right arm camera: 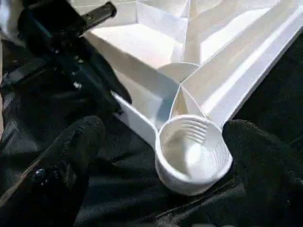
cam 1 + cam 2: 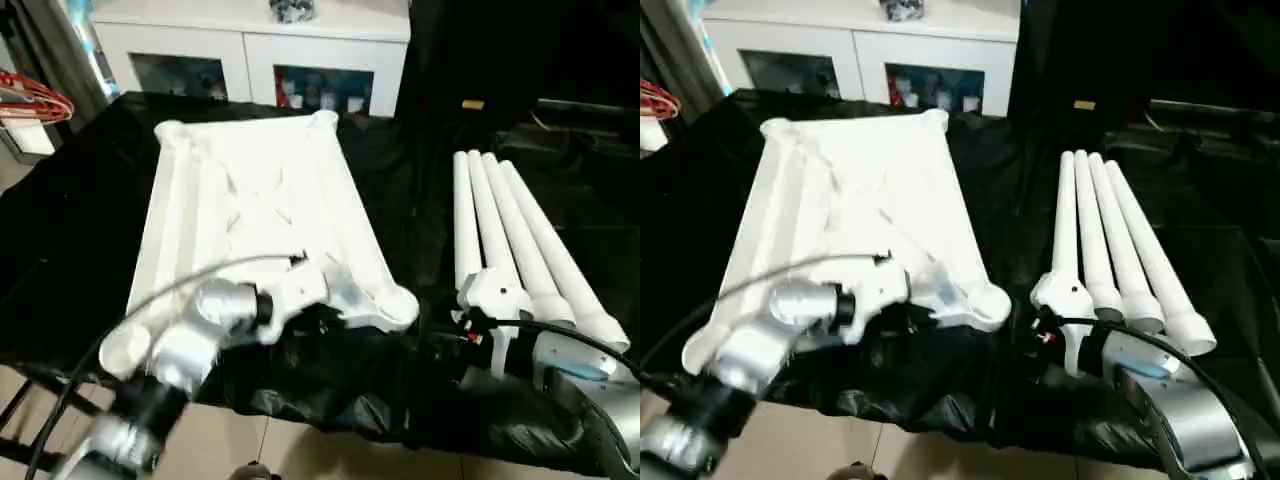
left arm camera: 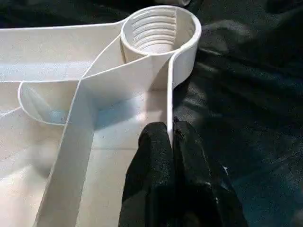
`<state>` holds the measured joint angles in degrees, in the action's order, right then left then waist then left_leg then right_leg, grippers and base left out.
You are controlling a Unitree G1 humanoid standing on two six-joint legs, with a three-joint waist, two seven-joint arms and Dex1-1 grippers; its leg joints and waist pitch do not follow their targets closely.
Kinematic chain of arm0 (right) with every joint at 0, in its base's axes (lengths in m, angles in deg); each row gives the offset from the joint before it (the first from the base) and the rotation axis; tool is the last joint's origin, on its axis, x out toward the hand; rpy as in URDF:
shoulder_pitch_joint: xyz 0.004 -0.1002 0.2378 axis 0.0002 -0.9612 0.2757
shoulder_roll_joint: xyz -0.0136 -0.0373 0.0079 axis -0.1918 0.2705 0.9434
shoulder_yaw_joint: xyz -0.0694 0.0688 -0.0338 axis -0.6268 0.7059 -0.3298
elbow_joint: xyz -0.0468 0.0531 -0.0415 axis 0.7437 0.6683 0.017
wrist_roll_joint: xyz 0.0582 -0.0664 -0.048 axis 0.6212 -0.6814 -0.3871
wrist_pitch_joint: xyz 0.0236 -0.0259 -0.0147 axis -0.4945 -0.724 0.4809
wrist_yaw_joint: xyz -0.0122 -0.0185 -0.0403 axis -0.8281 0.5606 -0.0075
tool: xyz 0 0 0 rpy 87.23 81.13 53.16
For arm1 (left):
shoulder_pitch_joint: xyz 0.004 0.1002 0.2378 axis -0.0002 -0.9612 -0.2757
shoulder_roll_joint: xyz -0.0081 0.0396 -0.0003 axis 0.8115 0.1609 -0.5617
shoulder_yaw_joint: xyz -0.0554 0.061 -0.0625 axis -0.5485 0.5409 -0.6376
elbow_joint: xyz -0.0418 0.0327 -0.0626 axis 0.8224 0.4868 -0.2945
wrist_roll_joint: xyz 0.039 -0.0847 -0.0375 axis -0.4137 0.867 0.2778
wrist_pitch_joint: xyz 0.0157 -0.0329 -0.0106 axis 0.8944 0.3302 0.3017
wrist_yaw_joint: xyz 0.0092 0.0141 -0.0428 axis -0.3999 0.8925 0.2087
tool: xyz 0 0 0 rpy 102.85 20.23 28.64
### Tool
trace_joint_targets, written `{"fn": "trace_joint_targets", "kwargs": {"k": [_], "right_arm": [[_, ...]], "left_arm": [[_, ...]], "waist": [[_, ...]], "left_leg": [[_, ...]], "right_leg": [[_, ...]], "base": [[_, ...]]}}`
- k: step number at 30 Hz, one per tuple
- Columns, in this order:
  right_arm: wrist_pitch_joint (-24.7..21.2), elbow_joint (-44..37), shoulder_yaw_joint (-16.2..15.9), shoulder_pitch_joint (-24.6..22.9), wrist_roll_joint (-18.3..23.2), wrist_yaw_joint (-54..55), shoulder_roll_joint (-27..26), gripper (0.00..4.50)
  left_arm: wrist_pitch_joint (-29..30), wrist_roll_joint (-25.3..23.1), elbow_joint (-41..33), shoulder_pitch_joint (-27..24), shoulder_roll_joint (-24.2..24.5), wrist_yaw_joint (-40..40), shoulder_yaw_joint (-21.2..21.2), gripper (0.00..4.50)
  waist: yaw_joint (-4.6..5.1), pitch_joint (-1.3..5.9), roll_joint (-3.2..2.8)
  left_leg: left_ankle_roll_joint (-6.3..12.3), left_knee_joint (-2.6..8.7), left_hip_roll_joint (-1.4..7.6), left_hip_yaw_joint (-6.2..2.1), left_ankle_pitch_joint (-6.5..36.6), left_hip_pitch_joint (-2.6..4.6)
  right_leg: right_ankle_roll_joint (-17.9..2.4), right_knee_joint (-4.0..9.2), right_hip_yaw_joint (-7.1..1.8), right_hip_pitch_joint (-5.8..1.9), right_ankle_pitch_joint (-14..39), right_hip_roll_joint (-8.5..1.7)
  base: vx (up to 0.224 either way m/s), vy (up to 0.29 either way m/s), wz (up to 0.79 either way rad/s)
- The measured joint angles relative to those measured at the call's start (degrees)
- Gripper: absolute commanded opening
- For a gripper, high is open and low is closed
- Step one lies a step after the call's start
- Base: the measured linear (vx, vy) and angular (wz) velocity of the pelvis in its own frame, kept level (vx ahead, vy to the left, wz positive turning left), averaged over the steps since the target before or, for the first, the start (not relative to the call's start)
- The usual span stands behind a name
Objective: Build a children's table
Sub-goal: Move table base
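Here our left gripper [image 3: 171,137] pinches the tabletop [image 2: 260,190] rim; our right gripper [image 1: 161,142] gapes around its corner socket [image 1: 191,153].

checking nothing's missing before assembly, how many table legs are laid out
4. The four white legs lie side by side on the black cloth, to the robot's right of the upturned tabletop, flared ends toward the robot. None is screwed into a socket yet.
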<state>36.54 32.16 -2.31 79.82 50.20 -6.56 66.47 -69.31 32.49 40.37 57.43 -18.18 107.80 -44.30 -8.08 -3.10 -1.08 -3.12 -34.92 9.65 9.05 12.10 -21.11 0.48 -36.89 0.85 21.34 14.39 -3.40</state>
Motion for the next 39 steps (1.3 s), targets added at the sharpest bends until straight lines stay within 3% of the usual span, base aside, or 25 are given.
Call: {"fn": "trace_joint_targets", "kwargs": {"k": [10,18,34,37,39], "right_arm": [[-0.8,-2.2,0.5,-2.8,0.1,1.3,0.2,4.50],[-1.8,-2.2,0.5,-3.1,0.1,1.9,0.2,4.50],[-1.9,-2.2,0.5,-3.0,0.0,3.3,0.0,4.50],[-3.2,-2.7,0.6,-3.1,0.7,3.8,-0.2,4.50],[-4.5,-3.4,0.8,-3.1,1.6,3.9,-0.5,4.50]], "left_arm": [[8.1,-1.5,-10.3,-5.1,-2.0,-4.9,2.8,0.04],[8.6,-2.3,-9.7,-4.4,-2.3,-7.2,3.3,0.04],[-1.0,-0.4,1.3,0.6,1.4,-6.1,0.5,0.04],[-3.0,0.1,2.7,0.7,1.9,-5.0,-0.3,0.58],[-3.6,1.1,3.2,0.7,2.0,-4.2,-1.1,0.61]], "waist": [[0.01,0.09,-0.14],[0.12,0.10,-0.15],[0.55,0.23,-0.36],[0.55,0.30,-0.47],[0.55,0.31,-0.49]], "left_leg": [[0.00,0.08,0.00,0.03,0.0,-0.02],[0.01,0.08,0.00,0.04,0.0,-0.02],[0.02,0.09,0.00,0.04,0.0,-0.02],[0.02,0.09,0.00,0.04,0.0,-0.02],[0.02,0.09,0.01,0.03,0.0,-0.02]], "right_leg": [[0.0,0.18,-0.02,-0.01,0.0,0.00],[0.0,0.18,-0.02,0.00,0.0,0.00],[0.1,0.15,-0.01,0.01,0.0,0.02],[0.1,0.15,-0.01,0.01,0.0,0.02],[0.1,0.13,-0.01,0.02,0.0,0.02]], "base": [[0.000,0.000,0.00],[0.000,0.000,0.00],[0.000,0.000,0.00],[0.000,0.000,0.00],[0.000,0.000,0.00]]}}
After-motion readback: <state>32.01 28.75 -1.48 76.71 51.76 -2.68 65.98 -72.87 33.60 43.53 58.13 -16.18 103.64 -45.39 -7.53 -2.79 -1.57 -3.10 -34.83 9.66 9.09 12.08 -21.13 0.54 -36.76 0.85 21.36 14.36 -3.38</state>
